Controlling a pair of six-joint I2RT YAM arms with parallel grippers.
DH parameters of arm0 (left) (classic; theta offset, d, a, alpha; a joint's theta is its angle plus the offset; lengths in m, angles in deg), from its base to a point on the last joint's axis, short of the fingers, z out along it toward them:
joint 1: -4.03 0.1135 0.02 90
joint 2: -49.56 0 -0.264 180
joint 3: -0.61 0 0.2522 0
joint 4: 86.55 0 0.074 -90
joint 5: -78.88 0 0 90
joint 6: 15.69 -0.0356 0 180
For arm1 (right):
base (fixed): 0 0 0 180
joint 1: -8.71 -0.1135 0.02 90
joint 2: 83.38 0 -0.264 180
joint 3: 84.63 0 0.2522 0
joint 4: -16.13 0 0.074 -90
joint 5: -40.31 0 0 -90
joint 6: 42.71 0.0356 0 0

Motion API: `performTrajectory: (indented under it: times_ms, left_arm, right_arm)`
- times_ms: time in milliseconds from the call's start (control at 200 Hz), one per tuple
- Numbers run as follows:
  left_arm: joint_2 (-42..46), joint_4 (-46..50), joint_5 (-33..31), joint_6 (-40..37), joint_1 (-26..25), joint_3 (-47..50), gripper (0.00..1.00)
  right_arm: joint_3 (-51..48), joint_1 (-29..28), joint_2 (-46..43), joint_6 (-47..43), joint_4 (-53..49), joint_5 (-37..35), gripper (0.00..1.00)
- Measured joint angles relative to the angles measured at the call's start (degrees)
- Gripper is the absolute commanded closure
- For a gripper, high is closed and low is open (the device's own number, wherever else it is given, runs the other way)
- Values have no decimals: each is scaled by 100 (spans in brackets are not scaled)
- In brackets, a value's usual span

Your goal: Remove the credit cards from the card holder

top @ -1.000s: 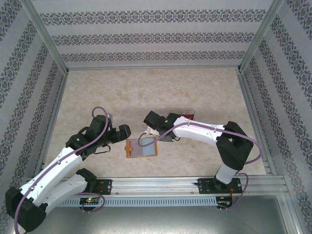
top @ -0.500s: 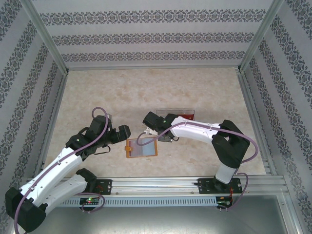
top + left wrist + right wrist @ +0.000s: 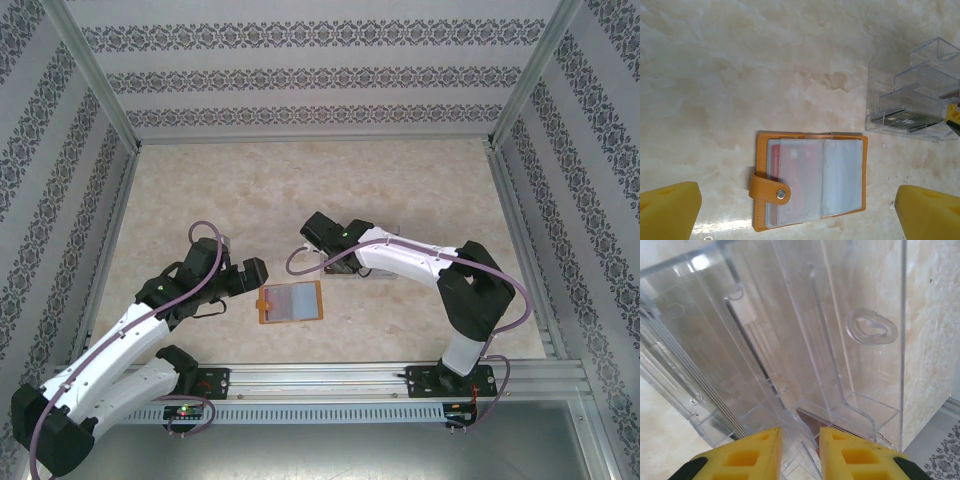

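One red credit card [image 3: 842, 172] sat pocketed in the open card holder [image 3: 810, 182] on the worktop [image 3: 740, 75]; ideally the wide left fingers [image 3: 667, 210] would pin its border while the barely parted right fingers [image 3: 755, 455], over the tray [image 3: 910, 90], pinched the card

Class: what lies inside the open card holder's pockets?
Inside the card holder, a red card shows through one translucent sleeve and the next looks empty. Anything beneath them is covered.
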Motion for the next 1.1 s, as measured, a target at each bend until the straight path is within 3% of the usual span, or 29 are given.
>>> performTrajectory:
  times_ms: [130, 310, 545, 824, 1099]
  left_arm:
    - [-87, -2, 2, 7, 0, 0, 0]
    - [-343, -63, 125, 55, 0, 0, 7]
    - [-940, -356, 525, 160, 0, 72, 33]
    - [-1600, -658, 841, 223, 0, 98, 56]
    - [-2164, -907, 1196, 238, 0, 197, 60]
  right_arm:
    - [4, 4, -13, 205, -4, 4, 73]
    - [79, 0, -431, 1080, -105, 348, 79]
    - [-101, -114, -1274, 2920, 317, 1692, 100]
    - [-1093, -538, -1152, 4417, 1113, 2804, 100]
    - [-1412, -682, -675, 4981, 1615, 3126, 100]
